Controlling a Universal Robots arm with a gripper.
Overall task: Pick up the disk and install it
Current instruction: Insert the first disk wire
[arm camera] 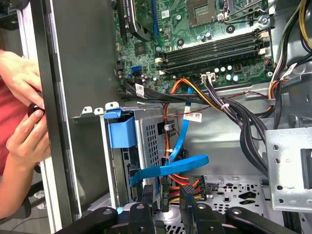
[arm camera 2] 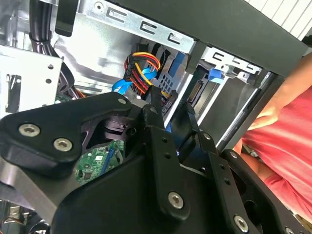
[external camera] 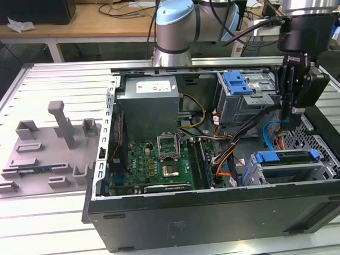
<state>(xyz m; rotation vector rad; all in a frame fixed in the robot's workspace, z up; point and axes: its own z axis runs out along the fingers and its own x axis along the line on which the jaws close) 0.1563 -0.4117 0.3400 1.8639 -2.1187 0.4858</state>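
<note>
In the exterior view, the flat silver metal disk in its blue plastic bracket (external camera: pixel 287 168) lies in the drive bay of the open black computer case (external camera: pixel 219 215), at four o'clock. The black two-finger gripper (external camera: pixel 289 112) hovers above it at three o'clock, jaws part shut.

Black case (external camera: pixel 219 215), side open, on a slatted table (external camera: pixel 61 81). Holds a green motherboard (external camera: pixel 154 159) flat on its floor, toward the exterior view's left, with a bare socket (external camera: pixel 171 170) near the board's middle. Houses a grey power supply (external camera: pixel 149 103) against the case's back wall, just behind the board. Blue latch (external camera: pixel 238 82) atop a metal cage (external camera: pixel 242 104) in the case's back part, toward the exterior view's right. Inside the case too: a looping blue cable (arm camera: pixel 170 168), a bundle of red, yellow and orange wires (arm camera 2: pixel 144 66). Outside the case, at the exterior view's left, a grey fixture (external camera: pixel 47 150) on the table.
</note>
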